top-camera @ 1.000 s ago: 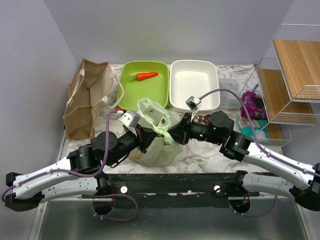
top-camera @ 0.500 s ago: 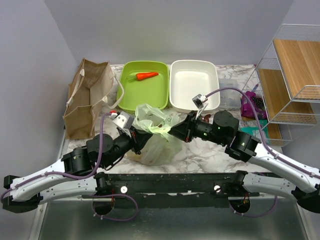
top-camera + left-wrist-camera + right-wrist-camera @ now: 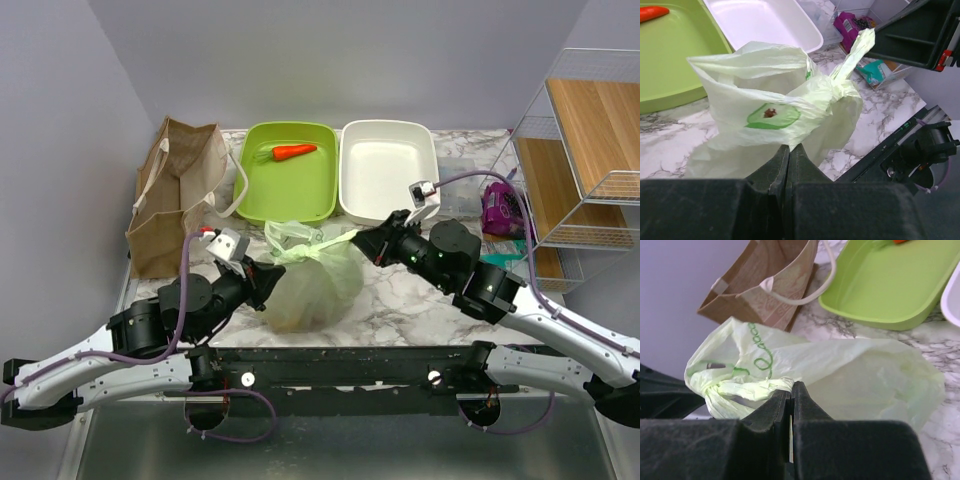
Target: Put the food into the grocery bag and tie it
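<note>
Visibly bulging, the translucent pale-green grocery bag sits knotted.

Marble-pattern table carrying everything.
- Brown paper bag standing upright at far left corner.
- Green tray lying at back, just beside paper bag; white tray lying next to it on right, rims almost touching.
- Grocery bag, pale green, handles twisted together, sitting near front edge in middle.
- Clear box resting right of white tray.
- Purple packet and teal packet lying near right end.
</note>
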`<action>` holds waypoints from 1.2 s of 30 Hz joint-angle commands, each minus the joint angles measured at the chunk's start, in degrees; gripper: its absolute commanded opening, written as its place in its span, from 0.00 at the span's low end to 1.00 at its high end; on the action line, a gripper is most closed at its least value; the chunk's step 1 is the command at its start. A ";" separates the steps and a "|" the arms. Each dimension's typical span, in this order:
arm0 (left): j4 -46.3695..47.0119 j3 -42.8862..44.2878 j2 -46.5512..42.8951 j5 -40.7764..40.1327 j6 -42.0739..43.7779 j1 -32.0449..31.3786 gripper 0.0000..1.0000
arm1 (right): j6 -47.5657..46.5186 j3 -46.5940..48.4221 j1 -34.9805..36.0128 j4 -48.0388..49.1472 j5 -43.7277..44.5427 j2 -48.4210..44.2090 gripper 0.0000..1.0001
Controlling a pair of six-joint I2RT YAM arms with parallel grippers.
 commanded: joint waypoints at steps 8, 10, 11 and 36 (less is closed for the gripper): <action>-15.64 0.03 -7.29 -6.26 -4.90 0.22 0.00 | 0.03 -3.74 -0.46 6.54 18.98 0.32 0.01; -17.63 -0.05 -9.25 -6.27 -5.73 0.23 0.00 | 0.28 -5.33 -0.58 8.81 20.15 1.23 0.00; -18.35 -0.14 -10.41 -5.73 -5.80 0.22 0.00 | 0.24 -6.09 -0.95 9.45 20.15 1.76 0.01; -29.01 2.78 -12.68 -9.29 -15.13 0.22 0.04 | -8.10 -12.57 -17.08 13.73 -7.39 12.59 0.01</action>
